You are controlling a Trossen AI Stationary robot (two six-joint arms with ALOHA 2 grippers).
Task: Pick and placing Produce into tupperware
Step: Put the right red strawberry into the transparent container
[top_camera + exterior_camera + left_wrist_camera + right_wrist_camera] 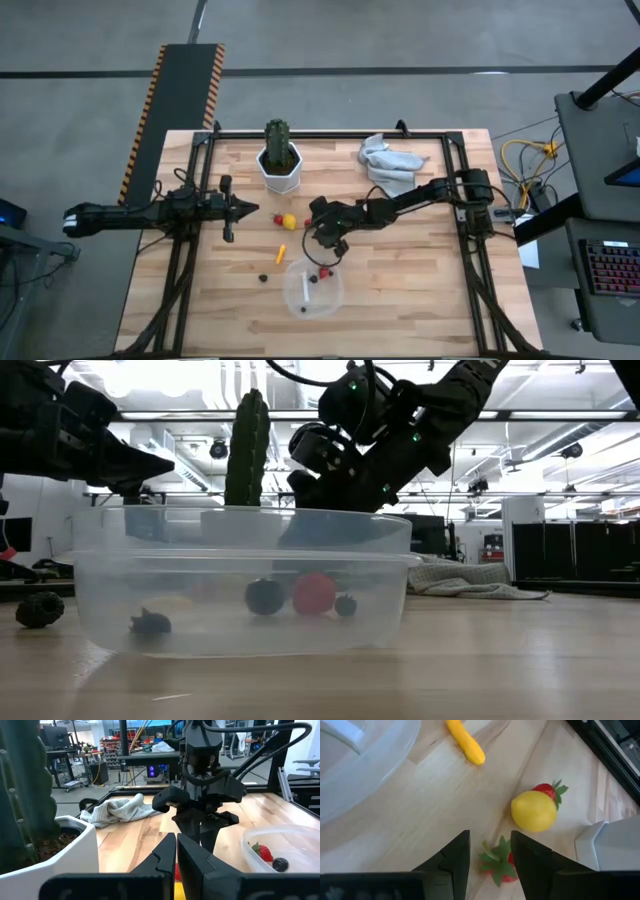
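At table's left edge, left gripper (pixel 238 208): I see it parked with fingers pressed together, holding nothing; I judge it waits clear of the work.
Cactus (pixel 279 145): upright in its white pot (pixel 281 176) at the back; not produce, so I leave it.
Loose produce: lemon (pixel 534 810) touching a strawberry at its left; orange sliver (pixel 465 742) apart, nearer the tupperware.
Right gripper (pixel 490 854): fingers part-open, straddling another strawberry (pixel 499 865) on the wood; not gripped as far as I can see.
Tupperware (pixel 333 292): front centre, beside the right gripper, already holding a red piece and dark berries; I judge this short carry deliberate.
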